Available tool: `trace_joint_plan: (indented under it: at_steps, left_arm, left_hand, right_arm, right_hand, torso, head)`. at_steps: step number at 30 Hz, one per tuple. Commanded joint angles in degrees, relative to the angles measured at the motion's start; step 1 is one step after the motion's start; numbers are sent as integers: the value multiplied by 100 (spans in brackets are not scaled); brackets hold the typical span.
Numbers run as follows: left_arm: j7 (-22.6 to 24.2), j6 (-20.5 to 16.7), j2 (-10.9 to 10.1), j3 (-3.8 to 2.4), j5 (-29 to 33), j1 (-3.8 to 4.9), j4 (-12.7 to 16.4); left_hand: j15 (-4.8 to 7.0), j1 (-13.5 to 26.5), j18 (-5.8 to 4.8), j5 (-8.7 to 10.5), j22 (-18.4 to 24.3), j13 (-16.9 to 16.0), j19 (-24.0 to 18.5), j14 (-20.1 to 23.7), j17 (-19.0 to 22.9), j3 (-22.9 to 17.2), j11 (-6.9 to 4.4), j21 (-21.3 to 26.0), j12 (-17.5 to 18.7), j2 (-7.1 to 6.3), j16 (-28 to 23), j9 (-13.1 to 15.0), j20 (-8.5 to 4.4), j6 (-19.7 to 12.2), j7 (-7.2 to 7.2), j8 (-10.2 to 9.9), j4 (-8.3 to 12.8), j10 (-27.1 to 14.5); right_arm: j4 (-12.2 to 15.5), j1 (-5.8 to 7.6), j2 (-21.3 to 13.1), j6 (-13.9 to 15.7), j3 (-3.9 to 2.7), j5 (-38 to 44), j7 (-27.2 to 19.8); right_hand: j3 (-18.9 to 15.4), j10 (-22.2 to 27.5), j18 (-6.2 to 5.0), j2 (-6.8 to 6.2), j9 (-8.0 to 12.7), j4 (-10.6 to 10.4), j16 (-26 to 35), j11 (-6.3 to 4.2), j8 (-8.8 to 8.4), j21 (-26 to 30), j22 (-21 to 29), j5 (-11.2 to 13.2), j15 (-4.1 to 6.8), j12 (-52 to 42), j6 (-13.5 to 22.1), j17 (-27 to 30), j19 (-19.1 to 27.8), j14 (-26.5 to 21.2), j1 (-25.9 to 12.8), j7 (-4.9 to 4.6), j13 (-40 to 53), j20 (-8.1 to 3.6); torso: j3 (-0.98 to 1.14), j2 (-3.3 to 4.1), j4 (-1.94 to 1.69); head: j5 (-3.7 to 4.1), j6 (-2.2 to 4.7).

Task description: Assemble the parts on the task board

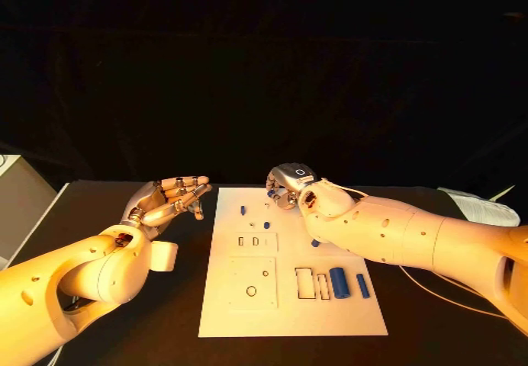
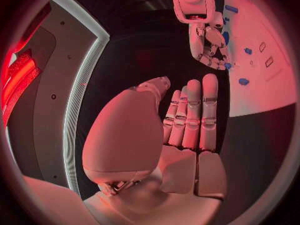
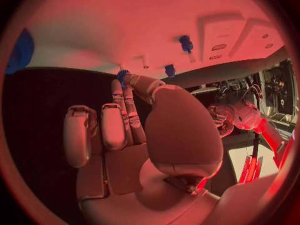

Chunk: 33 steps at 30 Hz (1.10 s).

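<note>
White task board carries small blue parts; right hand fingers pinch one, left hand spread.

The left hand rises through the middle of the left wrist view with its fingers straight and pressed side by side, the thumb bent off to one side, and nothing in its grasp; beyond the fingertips lies the black table, and past that the white task board. The right hand reaches down over the far edge of the board, fingers curled, with a small blue part at its fingertips; whether it grips that part cannot be told; other blue parts sit apart on the board, beside a few small outlined slots.
</note>
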<state>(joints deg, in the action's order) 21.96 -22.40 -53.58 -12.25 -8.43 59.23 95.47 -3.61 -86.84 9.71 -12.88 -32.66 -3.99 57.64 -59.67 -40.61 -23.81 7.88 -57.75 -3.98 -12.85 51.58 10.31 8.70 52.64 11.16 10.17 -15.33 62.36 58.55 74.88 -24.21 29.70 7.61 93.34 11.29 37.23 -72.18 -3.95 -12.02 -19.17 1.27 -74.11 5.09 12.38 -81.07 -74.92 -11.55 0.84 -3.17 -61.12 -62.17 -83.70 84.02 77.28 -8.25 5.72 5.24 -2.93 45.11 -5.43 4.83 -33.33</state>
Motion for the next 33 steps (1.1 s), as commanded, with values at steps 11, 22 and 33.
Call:
trace_joint_plan:
  at_steps: [11, 22, 33]
  left_arm:
    - [35, 58, 6, -12, -14, 4, 15]
    - [29, 54, -9, -15, -14, 5, 16]
    - [22, 50, -30, -17, -14, 5, 7]
  left_hand:
    - [10, 34, 85, 33, -5, 1, -41, 34, 7, -21, -2, -20, 22, 16, 38, 7, 5, -13, 11, -16, 16, -48]
    - [10, 34, 85, 33, -5, 1, -41, 34, 7, -21, -2, -20, 22, 16, 38, 7, 5, -13, 11, -16, 16, -48]
    - [10, 34, 85, 33, -5, 1, -41, 34, 7, -21, -2, -20, 22, 16, 38, 7, 5, -13, 11, -16, 16, -48]
  right_arm:
    - [-76, -2, 48, -234, -1, -4, -78]
    - [-145, 1, 64, -42, 0, -81, -159]
    - [-119, 5, 20, 99, 0, -111, -177]
  right_hand:
    - [2, -3, 57, -70, -17, -11, -22, -80, -67, -8, -70, 46, -30, -29, 93, 35, 25, 82, -93, -15, -7, 3]
    - [-126, 950, 15, -300, 33, -115, 69, 135, -400, 127, 91, 307, -213, -24, 608, 241, 130, 15, -240, -171, -211, 175]
    - [-281, 1111, 1, -282, 67, -127, 87, 136, -507, 167, 138, 316, -217, -26, 769, 296, 154, -2, -180, -157, -208, 190]
  torso:
    - [-5, 12, -2]
    - [-9, 17, 5]
    - [-5, 20, 12]
  head:
    - [5, -1]
    - [4, 18]
    - [2, 22]
